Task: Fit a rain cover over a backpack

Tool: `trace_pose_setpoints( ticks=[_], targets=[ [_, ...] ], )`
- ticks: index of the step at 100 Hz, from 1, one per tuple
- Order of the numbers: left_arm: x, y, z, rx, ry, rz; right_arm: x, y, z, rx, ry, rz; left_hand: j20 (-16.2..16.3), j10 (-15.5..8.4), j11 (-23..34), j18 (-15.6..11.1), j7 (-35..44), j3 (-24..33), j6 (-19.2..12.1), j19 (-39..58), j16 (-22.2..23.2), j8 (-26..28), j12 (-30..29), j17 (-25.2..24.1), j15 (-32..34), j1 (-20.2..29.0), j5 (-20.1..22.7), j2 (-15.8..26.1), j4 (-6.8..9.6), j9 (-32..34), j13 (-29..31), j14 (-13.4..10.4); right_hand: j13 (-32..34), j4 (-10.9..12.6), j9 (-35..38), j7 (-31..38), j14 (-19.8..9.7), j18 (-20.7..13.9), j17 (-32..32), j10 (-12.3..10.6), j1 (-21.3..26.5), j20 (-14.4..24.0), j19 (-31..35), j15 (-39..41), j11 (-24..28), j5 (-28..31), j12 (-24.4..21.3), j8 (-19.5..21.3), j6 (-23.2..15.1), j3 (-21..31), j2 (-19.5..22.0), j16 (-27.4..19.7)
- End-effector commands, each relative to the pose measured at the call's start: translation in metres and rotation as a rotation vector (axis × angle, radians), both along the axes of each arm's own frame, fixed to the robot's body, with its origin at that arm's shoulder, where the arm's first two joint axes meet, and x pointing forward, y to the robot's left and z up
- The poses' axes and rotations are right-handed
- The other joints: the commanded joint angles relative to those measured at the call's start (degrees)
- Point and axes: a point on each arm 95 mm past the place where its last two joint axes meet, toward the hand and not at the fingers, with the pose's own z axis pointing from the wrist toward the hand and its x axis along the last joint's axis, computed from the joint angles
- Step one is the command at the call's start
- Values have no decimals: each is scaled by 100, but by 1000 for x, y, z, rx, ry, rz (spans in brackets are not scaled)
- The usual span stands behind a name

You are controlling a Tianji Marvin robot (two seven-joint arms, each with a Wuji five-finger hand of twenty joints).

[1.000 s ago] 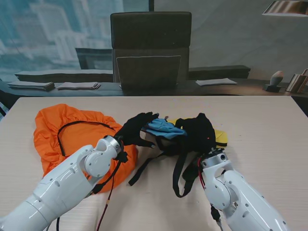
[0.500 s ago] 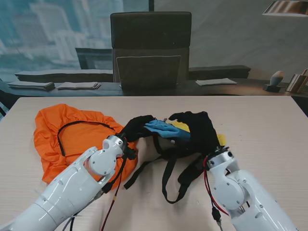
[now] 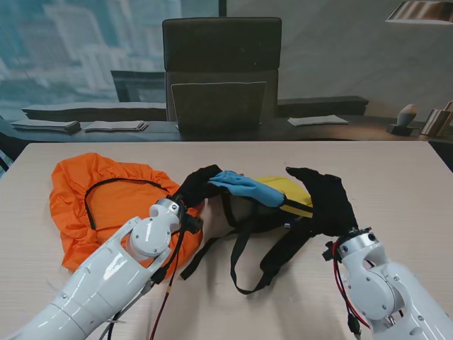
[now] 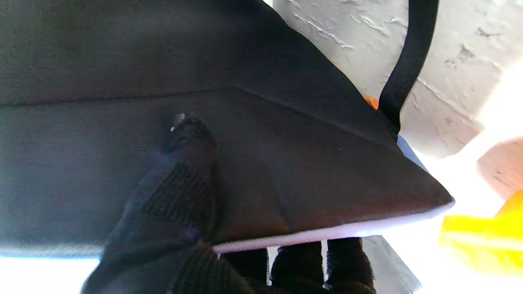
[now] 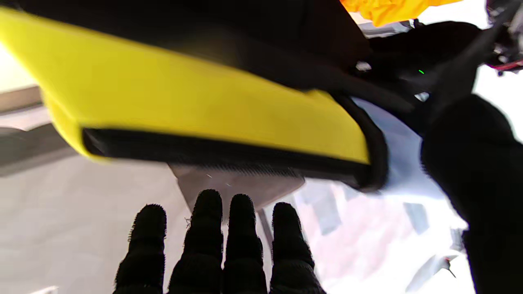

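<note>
From the stand view I count one backpack [image 3: 272, 202], one orange rain cover [image 3: 106, 202], and my two gloved hands on one table [image 3: 396, 177]. The backpack lies at the middle of the table, yellow and black with a blue panel toward my left, and two black straps trail from it toward me, ending in a loop on the bare wood. The rain cover lies spread out on my left, just beside the backpack, its black elastic edge showing as one curved line. My left hand [image 3: 197, 188] grips the backpack's left end; in the left wrist view the thumb [image 4: 186, 163] presses on a black fabric panel [image 4: 261, 134] while the other fingers curl under its pale edge, so that hand is clamped on the bag. My right hand [image 3: 324, 198] sits at the backpack's right end with four fingers [image 5: 241, 241] straight and side by side, open and holding nothing, the yellow side [image 5: 196, 106] just beyond them. One dark chair [image 3: 221, 71] stands behind the table.
</note>
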Motion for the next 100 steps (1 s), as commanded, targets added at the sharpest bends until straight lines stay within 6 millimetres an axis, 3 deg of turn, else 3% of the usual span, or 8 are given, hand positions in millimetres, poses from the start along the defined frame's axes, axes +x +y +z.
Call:
trace_pose_setpoints(
  ticks=[1,26,52,58,69,83,92,100],
  targets=[
    [-1,-8,8,-21,-7,-23,-1,1,-23,-40,62,-7,316,91,428,-269,654,-26,120,763,164,355,227,274,327,352,-17,863,104,101,30,191,-181,-160,-162,-87,36,-163,-47,126,-278,-6,-138,-161,-143,-213,-95,-69,120,212,-249,-95],
    [-4,-11,8,-62,-6,-49,24,23,-39,-120,94,-29,335,65,412,-410,667,-69,136,797,195,383,296,301,357,397,-40,902,110,80,-9,177,576,-149,88,1059,318,-60,191,220,229,-209,976,240,1184,-93,435,602,-304,320,-529,111],
    [-15,-15,14,-96,8,-86,44,51,-40,-49,-68,-96,347,68,392,-420,662,-125,183,818,207,417,345,323,369,438,-44,892,133,94,5,185,3113,186,3246,2244,599,543,1821,194,1917,329,2777,2657,2234,2853,926,1514,-1435,649,-86,1121],
    [-16,-15,15,-92,4,-91,47,55,-39,-13,-105,-117,349,53,383,-421,658,-138,177,822,208,414,344,337,369,426,-25,876,140,115,9,183,4136,-756,4559,3146,745,772,2720,221,2578,576,3200,3365,2373,3725,641,673,-1751,653,-306,1097],
    [-18,-15,18,-90,-11,-91,50,60,-38,66,-107,-121,349,13,287,-469,549,-94,51,820,178,292,260,345,318,335,76,741,197,160,34,130,5311,-643,5840,3520,1135,1179,3684,631,3033,840,3970,4513,2569,5085,1078,617,-1665,850,-210,1400],
    [-17,-9,20,-14,-78,-91,51,64,-33,125,-95,-143,178,-87,-33,-682,-925,2398,110,480,-225,-724,-1392,-72,-265,-2569,-724,-536,150,-1318,-679,-124,5865,-664,6283,3404,1340,1377,4059,967,3052,1114,4438,5293,2718,5300,1677,1109,-1362,1136,-287,1761],
    [-17,2,23,67,-169,-99,55,62,-28,160,-127,-181,-21,-319,-470,-744,-1848,1663,-26,134,-472,-1506,-1799,-373,-842,-3143,-2004,-1077,96,-2585,-1396,-413,5900,-715,6488,3382,1349,1474,4229,1080,3074,1188,4457,5541,2692,5380,1867,1243,-1156,1323,-444,1962],
    [-18,14,28,116,-243,-82,59,60,-22,217,-122,-244,-102,-364,-649,-641,-2745,1323,-105,-20,-639,-2134,-2076,-387,-1189,-3277,-2104,-1188,54,-2986,-1596,-425,5903,-692,6582,3385,1401,1581,4335,1222,3148,1255,4486,5807,2701,5349,2024,1347,-820,1396,-408,2191]
  ],
)
